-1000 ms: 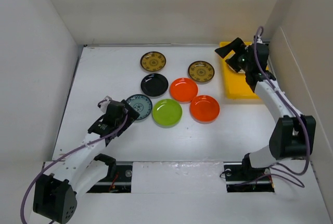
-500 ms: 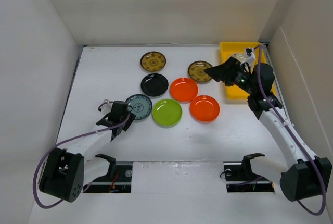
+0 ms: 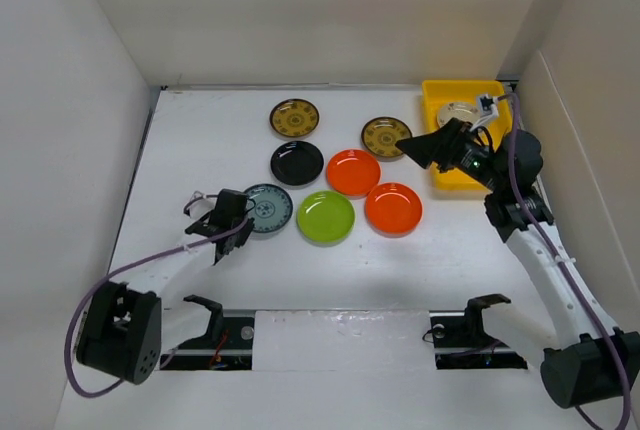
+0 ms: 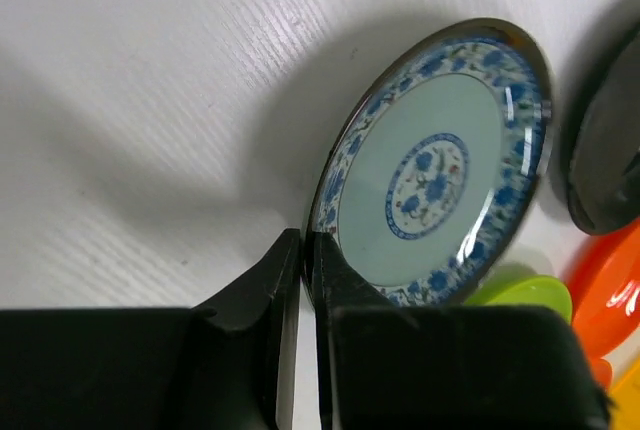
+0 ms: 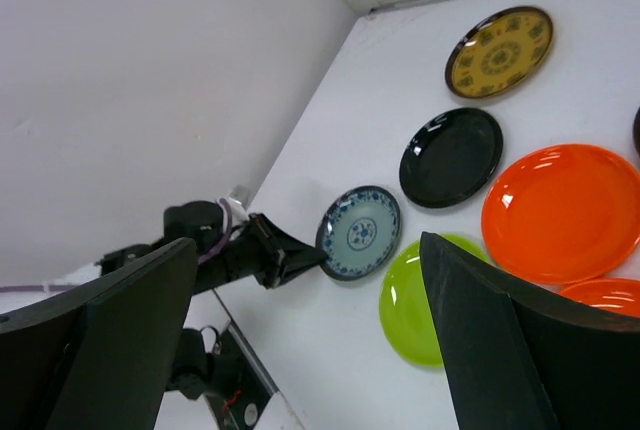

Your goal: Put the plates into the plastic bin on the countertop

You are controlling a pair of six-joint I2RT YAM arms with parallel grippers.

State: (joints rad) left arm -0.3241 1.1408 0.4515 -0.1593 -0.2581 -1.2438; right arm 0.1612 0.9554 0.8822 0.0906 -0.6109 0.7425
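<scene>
**Left jaws.** My left gripper is clenching on the near rim of the blue-grey patterned round plate. One finger is lying outside the rim and the other is pressing on the plate's inner face. Only a sliver of gap is showing between them. Whether the gripped edge is lifting off the flat white countertop I cannot tell.

Just past the plate's far edge from these jaws, the lime green round plate is lying beside it, apart from it in the top view. Further ahead, toward the far wall, the glossy black round plate is sitting near. The first brown-gold patterned round plate is sitting beyond that.

**Right jaws.** My right gripper is hanging released above the countertop, its fingers spread wide and grasping nothing. In the top view its tip is overlapping the right edge of the second brown-gold patterned round plate.

Directly behind these jaws the bright yellow rectangular plastic bin is sitting. The cream round plate is lying inside it toward its far end.

Ahead of and below the jaws, one orange round plate and a second orange round plate are lying just beside each other. The second is also lying beside the lime green one. Seven plates are resting on the countertop outside the bin.
</scene>
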